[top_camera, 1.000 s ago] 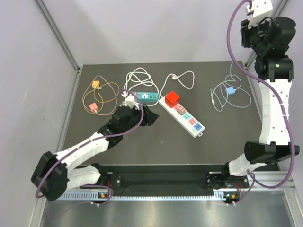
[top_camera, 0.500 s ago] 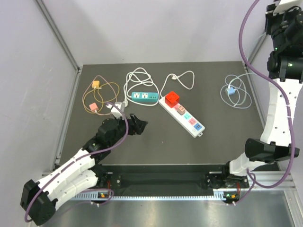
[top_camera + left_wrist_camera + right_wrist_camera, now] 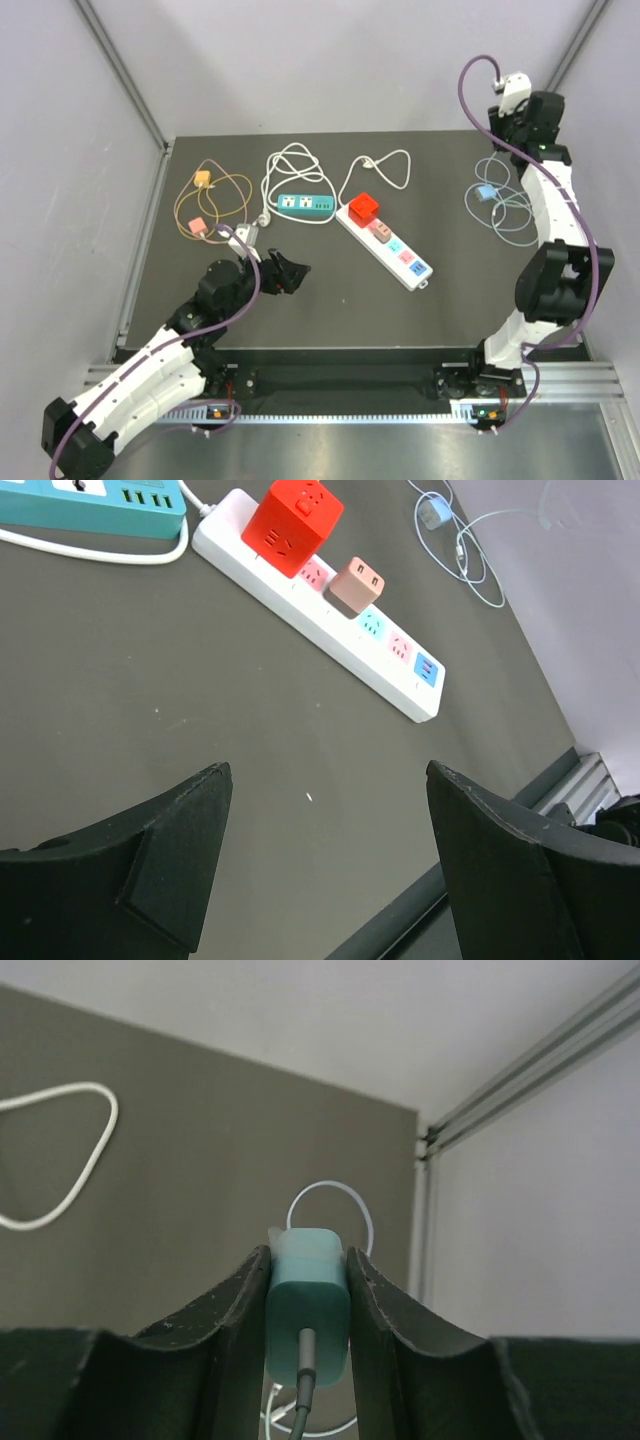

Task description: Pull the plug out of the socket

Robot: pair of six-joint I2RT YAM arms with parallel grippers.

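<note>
A white power strip (image 3: 412, 268) (image 3: 300, 611) lies at the middle of the dark mat. A red cube plug (image 3: 363, 208) (image 3: 292, 525) and a small salmon plug (image 3: 382, 230) (image 3: 357, 585) sit in its sockets. My left gripper (image 3: 285, 272) (image 3: 328, 780) is open and empty, well above the mat, left of and nearer than the strip. My right gripper (image 3: 308, 1260) is shut on a light blue plug (image 3: 308, 1310) at the far right, its cable trailing toward the camera. In the top view a light blue plug (image 3: 485, 192) shows below the right wrist (image 3: 520, 110).
A teal power strip (image 3: 305, 205) (image 3: 90, 500) with a coiled white cable lies behind the left gripper. Orange and pink plugs with a thin cable (image 3: 205, 205) lie at the far left. A pale cable loop (image 3: 505, 205) lies by the mat's right edge.
My left arm has drawn back toward the near left, away from the teal strip. My right arm has swung down from high at the right. The pale cable has bunched closer to the right edge.
</note>
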